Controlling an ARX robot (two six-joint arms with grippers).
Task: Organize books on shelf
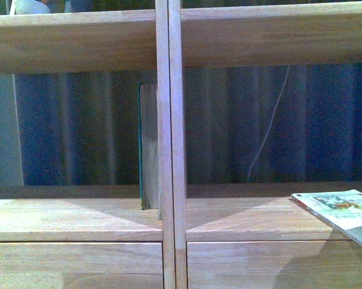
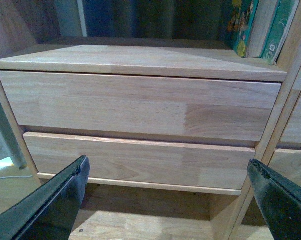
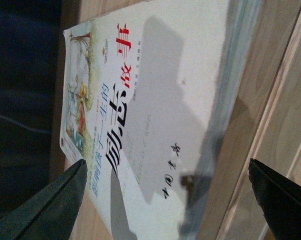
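On the right compartment's board, far right in the front view: white paperback [image 1: 340, 212] lying flat, cover up, near corner looks to poke past the front lip of the shelf [image 1: 79, 220]

Handling guess: thin, light, floppy. It'll sag if pinched by one corner, and the glossy cover is likely slick. Best hold is at the overhanging corner or along the front edge, one jaw on the cover and one underneath. Elsewhere it's flat on the wood with no way under it

Looks: in the right wrist view the white paperback [image 3: 155, 125] has a colourful picture at one end, blue and red Chinese title lettering, and a greyish page edge

Right gripper [image 3: 168, 165] hovers over it, jaws wide apart, nothing held, no contact visible. Left gripper [image 2: 168, 165] is also spread and empty, low in front of the drawer fronts [image 2: 135, 107]

Teal-edged book [image 1: 146, 144] is already upright in the left compartment, tight against the centre divider. Paperback isn't stood up yet, so the task is partway by my read
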